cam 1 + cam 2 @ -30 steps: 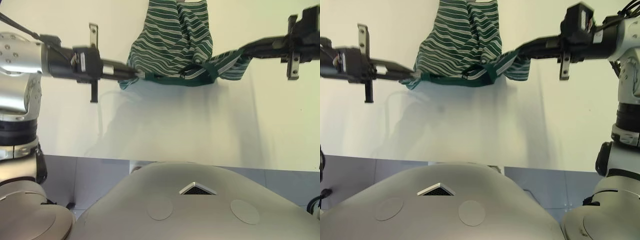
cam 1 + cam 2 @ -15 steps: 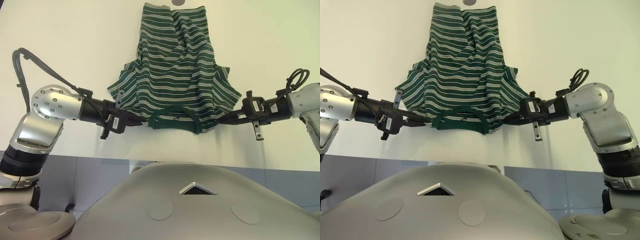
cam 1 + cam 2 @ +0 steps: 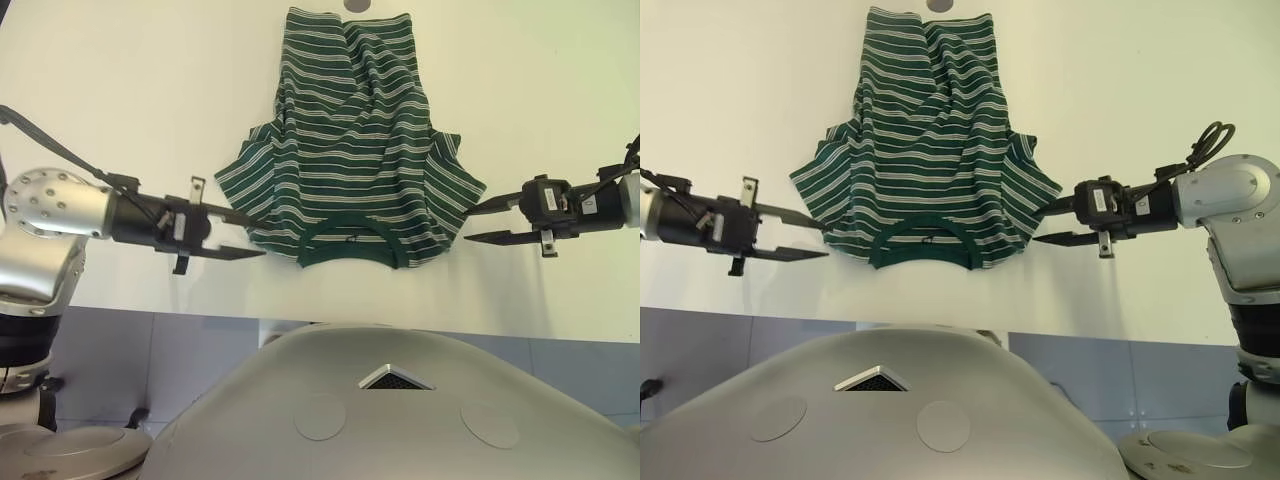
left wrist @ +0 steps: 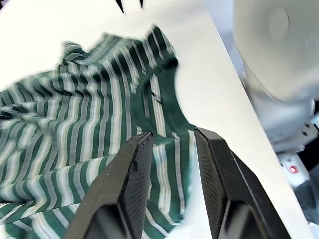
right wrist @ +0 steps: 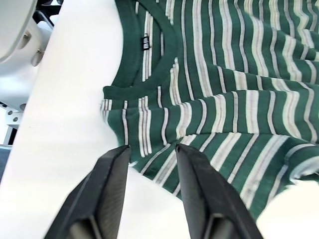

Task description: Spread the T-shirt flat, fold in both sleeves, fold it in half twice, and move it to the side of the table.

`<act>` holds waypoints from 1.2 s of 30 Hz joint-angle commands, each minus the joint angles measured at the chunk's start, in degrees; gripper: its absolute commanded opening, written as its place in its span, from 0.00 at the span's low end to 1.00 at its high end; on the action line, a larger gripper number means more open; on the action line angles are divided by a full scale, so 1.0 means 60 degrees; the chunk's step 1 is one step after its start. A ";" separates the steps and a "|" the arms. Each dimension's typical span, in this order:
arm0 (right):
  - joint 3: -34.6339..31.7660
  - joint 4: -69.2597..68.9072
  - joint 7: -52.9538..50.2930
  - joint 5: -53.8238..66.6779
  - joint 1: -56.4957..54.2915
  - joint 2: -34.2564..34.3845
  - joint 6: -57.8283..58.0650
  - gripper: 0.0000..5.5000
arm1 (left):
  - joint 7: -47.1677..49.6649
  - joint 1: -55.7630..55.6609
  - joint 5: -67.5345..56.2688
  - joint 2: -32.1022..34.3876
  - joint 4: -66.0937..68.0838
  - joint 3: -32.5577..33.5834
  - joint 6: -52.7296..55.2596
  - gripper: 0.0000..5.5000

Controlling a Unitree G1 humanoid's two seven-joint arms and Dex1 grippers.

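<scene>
Two eye views showed the shirt (image 3: 350,150) on the table (image 3: 120,100), collar nearest the robot and hem at the far edge; it was green with white stripes, spread out but rumpled, its sleeves bunched at the sides. The left gripper (image 3: 255,233) sat partly open and empty at the shirt's left shoulder edge, and the right gripper (image 3: 467,225) sat likewise open and empty just beside the right sleeve. Each wrist view then showed its own jaws parted over creased striped cloth near the collar, gripping nothing.
</scene>
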 commanded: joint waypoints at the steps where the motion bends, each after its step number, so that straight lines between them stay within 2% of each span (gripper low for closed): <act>1: -0.0451 0.0881 -0.0904 0.0072 -0.1490 0.0413 0.0276 0.31 | 0.1663 -0.2151 0.0406 -0.0932 0.1678 0.0254 0.0458 0.28; 4: -0.0068 0.1667 -0.2500 -0.0602 -0.2562 0.1506 0.0338 0.31 | 0.3395 -0.2632 0.3682 -0.1595 0.2956 -0.1058 -0.1121 0.28; 7: 0.0349 0.1808 -0.3180 -0.1021 -0.2705 0.2127 0.0292 0.31 | 0.3751 -0.2053 0.4915 -0.1845 0.2996 -0.1929 -0.1999 0.28; 10: 0.0600 0.1605 -0.3480 -0.1161 -0.2518 0.2459 0.0381 0.31 | 0.3545 -0.1330 0.4696 -0.2075 0.2479 -0.2382 -0.1989 0.28; 12: 0.0772 0.1715 -0.3647 -0.1372 -0.2489 0.2542 0.0302 0.31 | 0.3745 -0.1316 0.5172 -0.2024 0.2899 -0.2502 -0.2237 0.28; 17: 0.1490 0.3773 -0.4658 -0.3424 -0.2853 0.2388 -0.0850 0.31 | 0.4127 -0.1631 0.5830 -0.1814 0.4397 -0.2322 -0.2766 0.28; 23: 0.1664 0.4629 -0.4754 -0.4138 -0.2895 0.2406 -0.1623 0.31 | 0.3800 -0.1054 0.5509 -0.1699 0.4433 -0.2396 -0.2921 0.28; 31: 0.0897 0.5585 -0.6080 -0.4250 -0.3778 0.2750 -0.1531 0.31 | 0.2778 0.1440 0.4779 -0.0476 0.2267 -0.2712 -0.2837 0.28; 36: 0.0437 0.4149 -0.5871 -0.2922 -0.3673 0.3544 -0.0604 0.31 | 0.3067 0.0748 0.5033 -0.0318 0.2995 -0.2332 -0.2883 0.28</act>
